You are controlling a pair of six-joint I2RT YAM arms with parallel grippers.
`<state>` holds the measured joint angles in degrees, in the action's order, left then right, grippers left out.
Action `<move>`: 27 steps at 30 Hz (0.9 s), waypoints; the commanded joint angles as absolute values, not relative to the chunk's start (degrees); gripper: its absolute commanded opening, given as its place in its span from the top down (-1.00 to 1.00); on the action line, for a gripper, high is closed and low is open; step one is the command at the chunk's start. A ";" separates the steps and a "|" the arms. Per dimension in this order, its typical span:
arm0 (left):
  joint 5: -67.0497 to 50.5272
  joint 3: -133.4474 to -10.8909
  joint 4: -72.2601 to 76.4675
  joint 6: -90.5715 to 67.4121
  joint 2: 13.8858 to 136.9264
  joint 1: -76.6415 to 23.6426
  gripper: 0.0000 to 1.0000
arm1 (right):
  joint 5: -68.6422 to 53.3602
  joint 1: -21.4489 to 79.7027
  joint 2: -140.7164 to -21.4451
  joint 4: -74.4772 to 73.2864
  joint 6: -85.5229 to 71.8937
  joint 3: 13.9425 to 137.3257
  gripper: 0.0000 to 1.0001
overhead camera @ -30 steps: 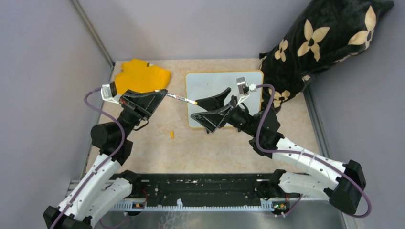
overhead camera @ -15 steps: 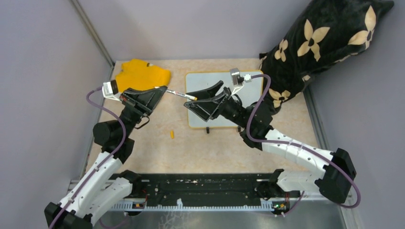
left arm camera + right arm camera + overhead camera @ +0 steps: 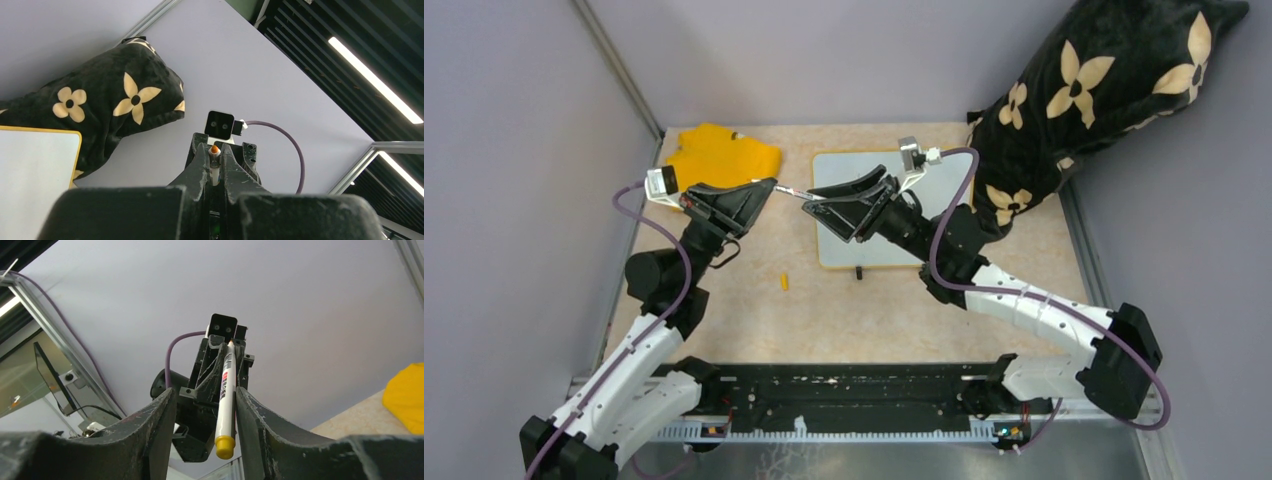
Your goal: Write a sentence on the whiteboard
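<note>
The whiteboard (image 3: 854, 166) lies flat on the bench (image 3: 874, 310), toward its far side. Its white face shows no writing where we can see it, and the right arm hides a part of it. We judge the board to be stiff and light, with a glossy, slippery face, so it may slide when a tip presses on it. The thin yellow rim is the better place to take it. The marker (image 3: 226, 405) hangs above the bench at the left edge of the board, between the two hands. The left hand (image 3: 770, 188) is clamped on one end of it. The right hand (image 3: 816, 208) has its fingers apart around the yellow end, with a gap on one side, so it does not grip yet. The marker looks thin, smooth and light, and we would hold it at the middle of the barrel. A small yellow piece (image 3: 784, 281), maybe its cap, lies on the bench nearby. We see no container.
</note>
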<state>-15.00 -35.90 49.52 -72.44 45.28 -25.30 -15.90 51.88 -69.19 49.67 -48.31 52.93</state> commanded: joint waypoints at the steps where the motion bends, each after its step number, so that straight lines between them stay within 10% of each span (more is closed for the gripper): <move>1: -15.42 -35.17 51.04 -73.05 45.49 -25.39 1.00 | -15.31 51.68 -69.46 51.70 -48.80 56.68 0.10; 27: -15.65 -34.54 50.67 -74.00 45.73 -25.49 1.00 | -13.23 51.68 -71.49 51.39 -49.81 57.44 0.51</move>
